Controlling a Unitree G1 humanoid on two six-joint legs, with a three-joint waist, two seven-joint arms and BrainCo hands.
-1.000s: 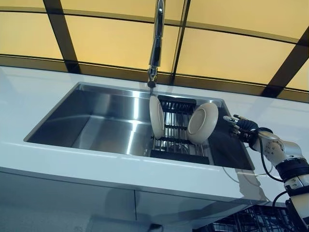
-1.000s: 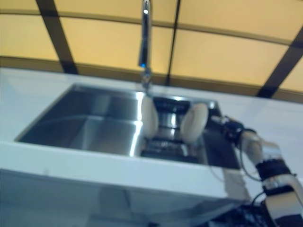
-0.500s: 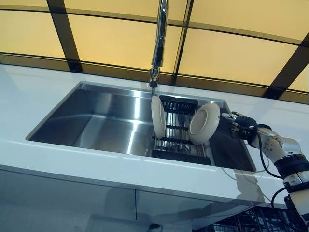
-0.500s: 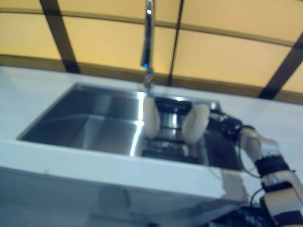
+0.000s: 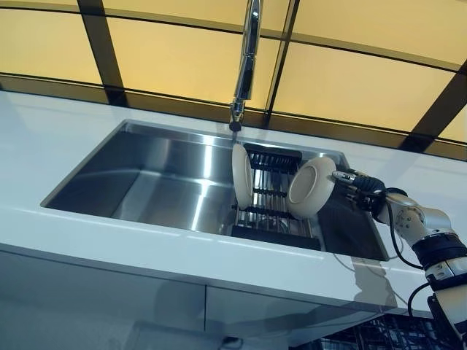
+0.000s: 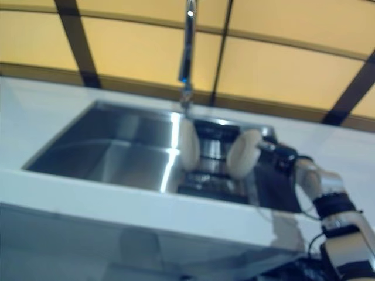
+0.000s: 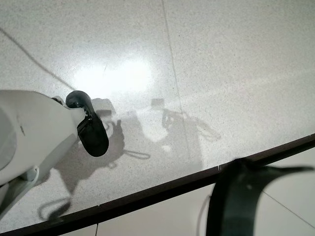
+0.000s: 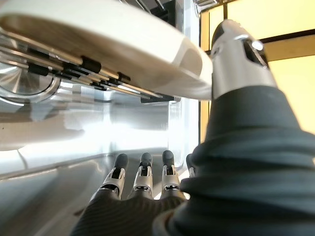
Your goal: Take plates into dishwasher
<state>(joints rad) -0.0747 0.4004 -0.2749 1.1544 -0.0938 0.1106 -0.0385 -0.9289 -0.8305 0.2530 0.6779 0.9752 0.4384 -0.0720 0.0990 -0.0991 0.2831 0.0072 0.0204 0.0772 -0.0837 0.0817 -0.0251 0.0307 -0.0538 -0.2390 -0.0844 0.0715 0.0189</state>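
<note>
Two cream plates stand on edge in a black rack [image 5: 273, 200] in the right part of a steel sink [image 5: 146, 182]. The left plate [image 5: 241, 175] is upright; the right plate [image 5: 310, 188] leans with its face to the front. My right hand [image 5: 361, 189] reaches in from the right, open, at the right plate's rim. In the right wrist view the thumb [image 8: 236, 59] lies against the rim of that plate [image 8: 108, 44], and the straight fingers [image 8: 142, 172] stay apart from it. Of my left hand only a dark blurred part [image 7: 236, 196] shows, over the floor.
A tall steel faucet [image 5: 244, 65] rises behind the sink, its spout just above the left plate. White counter [image 5: 87, 226] surrounds the sink. A dark wire rack [image 5: 379, 332] shows below the counter at the lower right. Yellow panels with dark frames fill the back.
My right hand has moved a little to the left and now meets the right plate's rim. The whole picture has shifted slightly. The plates stand as before.
</note>
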